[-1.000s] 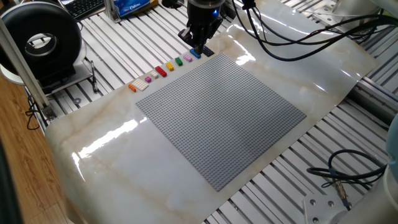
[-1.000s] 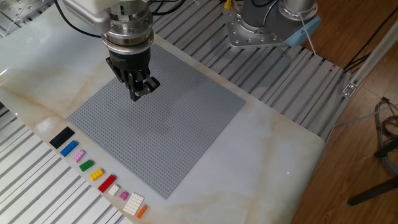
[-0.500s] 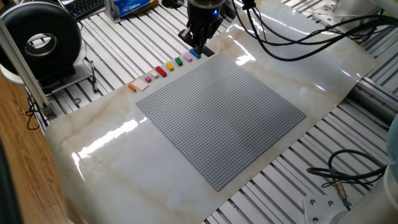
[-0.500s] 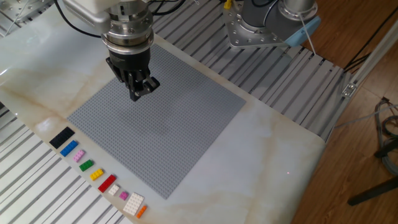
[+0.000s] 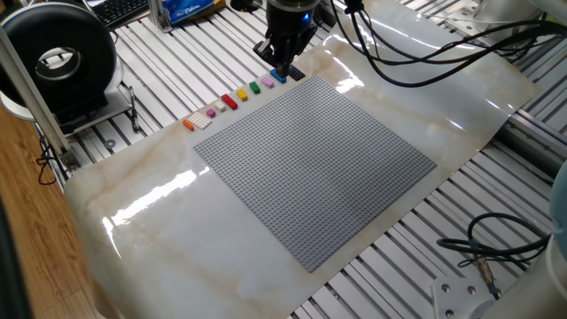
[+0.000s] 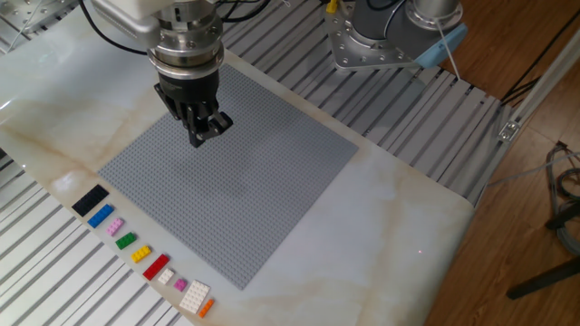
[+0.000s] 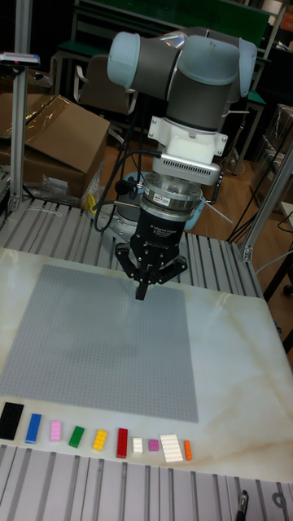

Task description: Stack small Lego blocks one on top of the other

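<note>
Nothing readable tbh. Small label on the arm's wrist [image 7: 169, 231] and blue box [image 5: 188, 9] print both too blurry.

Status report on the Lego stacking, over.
Tool shut, empty, hovering above grey baseplate. Small Lego blocks all in a row beside it, none stacked. Nothing in the way.

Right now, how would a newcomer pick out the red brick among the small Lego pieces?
Start at the large grey baseplate, then look along its near edge in the tall fixed view, where a row of small bricks lies on the marble. The red brick sits between the yellow brick and a small white piece, and is longer than both.
</note>
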Robot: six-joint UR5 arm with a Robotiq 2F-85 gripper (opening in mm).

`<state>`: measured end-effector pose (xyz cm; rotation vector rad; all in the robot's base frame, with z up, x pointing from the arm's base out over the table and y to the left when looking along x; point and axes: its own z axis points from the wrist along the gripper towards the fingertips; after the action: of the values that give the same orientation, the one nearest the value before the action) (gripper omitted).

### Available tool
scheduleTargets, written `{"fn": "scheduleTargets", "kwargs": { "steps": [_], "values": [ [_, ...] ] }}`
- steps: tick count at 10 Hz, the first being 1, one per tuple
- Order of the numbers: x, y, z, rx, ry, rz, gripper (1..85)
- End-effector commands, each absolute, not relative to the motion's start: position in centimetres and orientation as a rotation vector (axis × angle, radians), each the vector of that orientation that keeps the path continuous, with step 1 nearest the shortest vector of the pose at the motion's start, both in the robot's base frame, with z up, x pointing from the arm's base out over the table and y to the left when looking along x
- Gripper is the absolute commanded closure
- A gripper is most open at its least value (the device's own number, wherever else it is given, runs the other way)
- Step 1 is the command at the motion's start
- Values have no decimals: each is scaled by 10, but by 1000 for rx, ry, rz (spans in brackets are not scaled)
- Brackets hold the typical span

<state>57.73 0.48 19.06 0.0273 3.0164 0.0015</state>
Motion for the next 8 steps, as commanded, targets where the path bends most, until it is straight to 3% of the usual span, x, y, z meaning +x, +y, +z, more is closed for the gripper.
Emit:
{"fn": "scheduleTargets", "kwargs": {
  "steps": [1,8],
  "values": [
    [578,8,192,40,3016,27,847],
    [578,8,192,33,3016,22,847]
  ]
}}
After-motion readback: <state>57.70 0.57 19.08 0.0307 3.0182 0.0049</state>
